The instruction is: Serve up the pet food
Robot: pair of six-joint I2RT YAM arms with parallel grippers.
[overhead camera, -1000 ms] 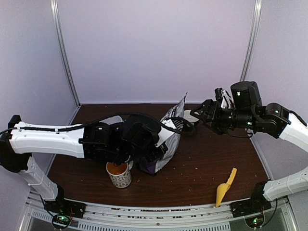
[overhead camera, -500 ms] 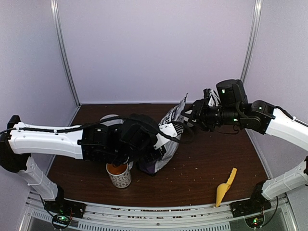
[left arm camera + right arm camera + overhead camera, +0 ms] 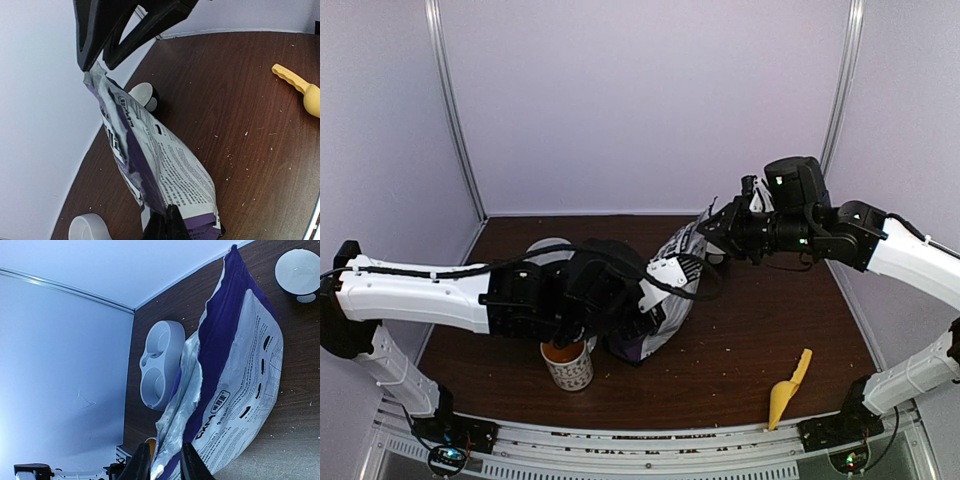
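The purple and white pet food bag (image 3: 670,285) is held up by its top edge, and the pet food itself is hidden inside it. My left gripper (image 3: 166,226) is shut on the bag's (image 3: 170,165) top edge. My right gripper (image 3: 712,226) is at the bag's raised top corner. In the right wrist view the torn silver top edge of the bag (image 3: 240,380) runs between the right gripper's (image 3: 165,465) narrowed fingers (image 3: 141,462) and fills the gap between them.
An orange-lined patterned mug (image 3: 567,364) stands under the left arm. A yellow scoop (image 3: 788,390) lies front right. A white double feeder (image 3: 160,365) sits behind the bag, and a small white bowl (image 3: 298,270) lies near its top. Crumbs dot the table.
My right gripper has swung left to the bag's top corner and its jaws have narrowed round the edge. The left arm has barely moved.
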